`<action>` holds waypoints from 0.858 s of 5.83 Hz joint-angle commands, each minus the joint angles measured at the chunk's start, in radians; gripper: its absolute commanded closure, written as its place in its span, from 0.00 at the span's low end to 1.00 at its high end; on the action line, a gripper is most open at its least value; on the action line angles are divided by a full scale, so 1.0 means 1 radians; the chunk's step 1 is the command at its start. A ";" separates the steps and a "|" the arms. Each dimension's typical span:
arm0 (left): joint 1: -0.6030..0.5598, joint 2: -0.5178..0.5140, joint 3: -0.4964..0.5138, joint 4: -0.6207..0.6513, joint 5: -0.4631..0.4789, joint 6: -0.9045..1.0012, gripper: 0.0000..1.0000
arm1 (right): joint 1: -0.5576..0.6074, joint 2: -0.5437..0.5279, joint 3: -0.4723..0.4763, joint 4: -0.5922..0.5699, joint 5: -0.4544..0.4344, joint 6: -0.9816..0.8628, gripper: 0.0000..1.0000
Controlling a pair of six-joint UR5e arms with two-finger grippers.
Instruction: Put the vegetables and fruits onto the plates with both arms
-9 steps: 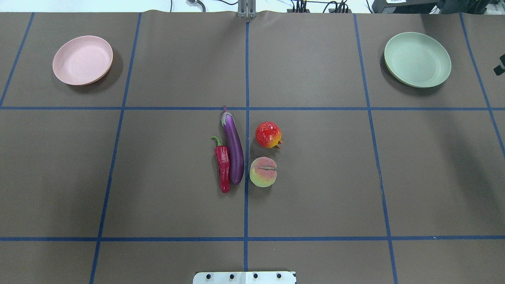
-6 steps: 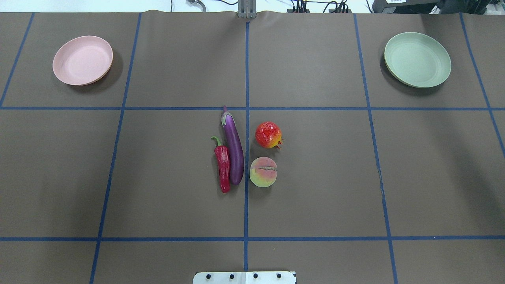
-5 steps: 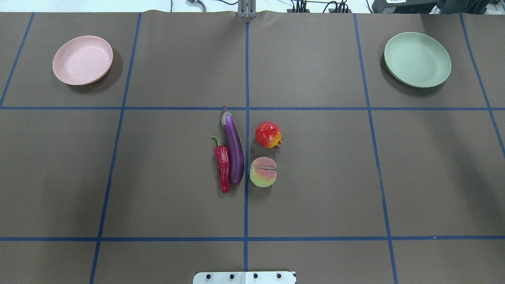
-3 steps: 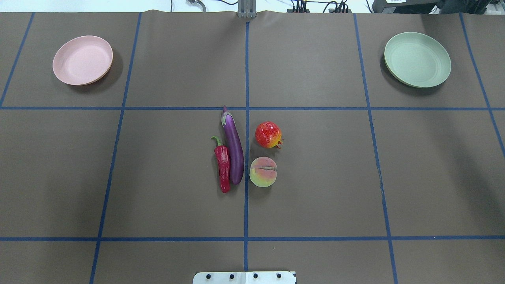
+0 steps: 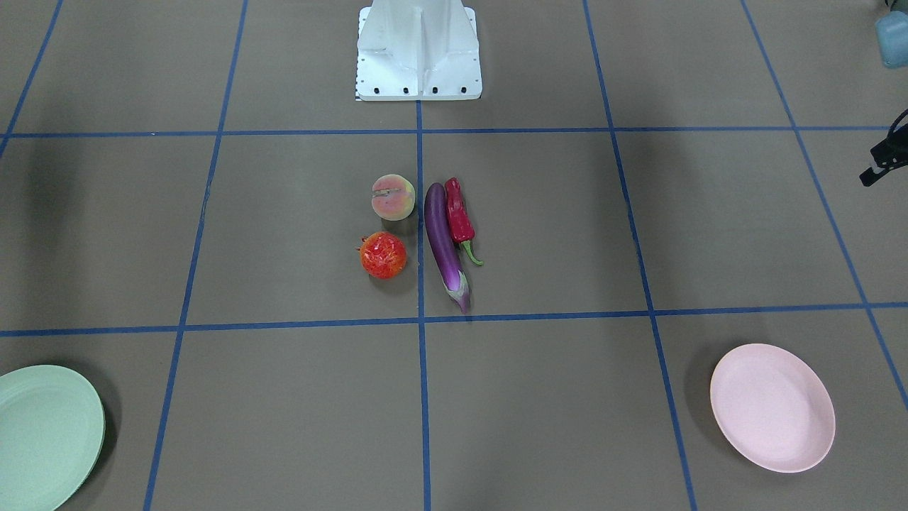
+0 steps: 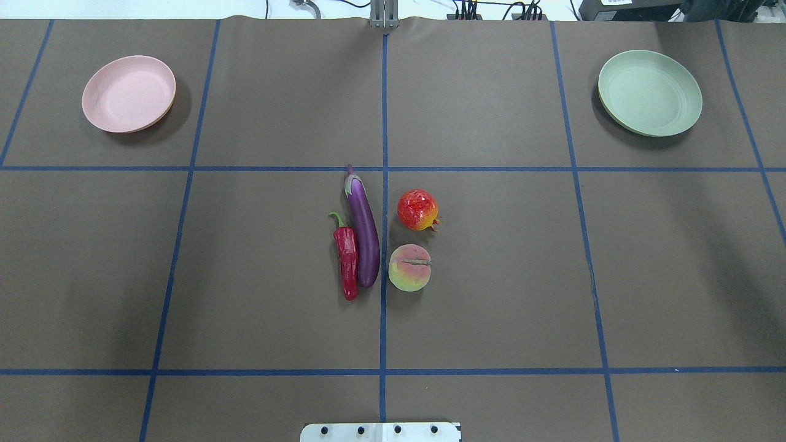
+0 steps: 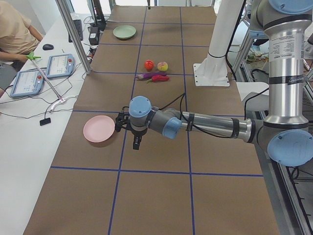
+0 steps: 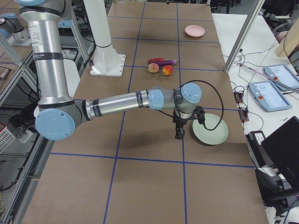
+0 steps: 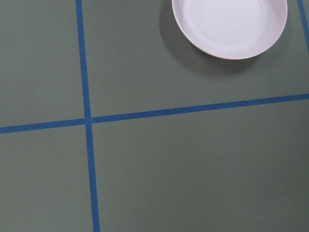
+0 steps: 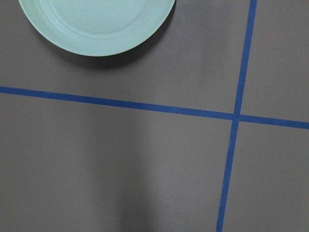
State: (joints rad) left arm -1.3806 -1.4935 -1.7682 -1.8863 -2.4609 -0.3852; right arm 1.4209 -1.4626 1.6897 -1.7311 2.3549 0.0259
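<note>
The purple eggplant (image 6: 363, 236) and the red chili (image 6: 348, 261) lie side by side at the table's centre. The peach (image 6: 409, 267) and the pomegranate-like fruit (image 6: 417, 210) sit just to their right. The pink plate (image 6: 128, 93) stands far left and the mint green plate (image 6: 649, 92) far right, both empty. My left gripper (image 7: 137, 143) hangs beside the pink plate (image 9: 229, 26). My right gripper (image 8: 179, 134) hangs beside the green plate (image 10: 96, 24). Both grippers are open. Neither gripper shows in the overhead view.
The white base block (image 6: 381, 431) sits at the near table edge. Blue tape lines grid the brown table. A black part of the left arm (image 5: 878, 162) pokes in at the front-facing view's right edge. An operator (image 7: 14, 29) and tablets sit beyond the far side.
A black part of the right arm at the overhead view's right edge has left the view. The produce and the plates have not moved.
</note>
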 commanded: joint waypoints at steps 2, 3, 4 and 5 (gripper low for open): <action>0.231 -0.204 -0.043 -0.033 -0.027 -0.424 0.00 | -0.014 -0.051 0.002 0.018 0.103 0.000 0.00; 0.341 -0.323 -0.037 -0.028 -0.009 -0.612 0.00 | -0.016 -0.085 0.004 0.094 0.128 0.002 0.00; 0.498 -0.455 -0.027 -0.013 0.120 -0.787 0.00 | -0.028 -0.125 -0.001 0.190 0.132 0.005 0.00; 0.641 -0.572 -0.010 0.144 0.272 -0.831 0.00 | -0.049 -0.127 0.001 0.218 0.136 0.009 0.00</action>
State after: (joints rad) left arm -0.8606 -1.9641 -1.7904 -1.8430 -2.3063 -1.1495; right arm 1.3875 -1.5792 1.6904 -1.5511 2.4860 0.0318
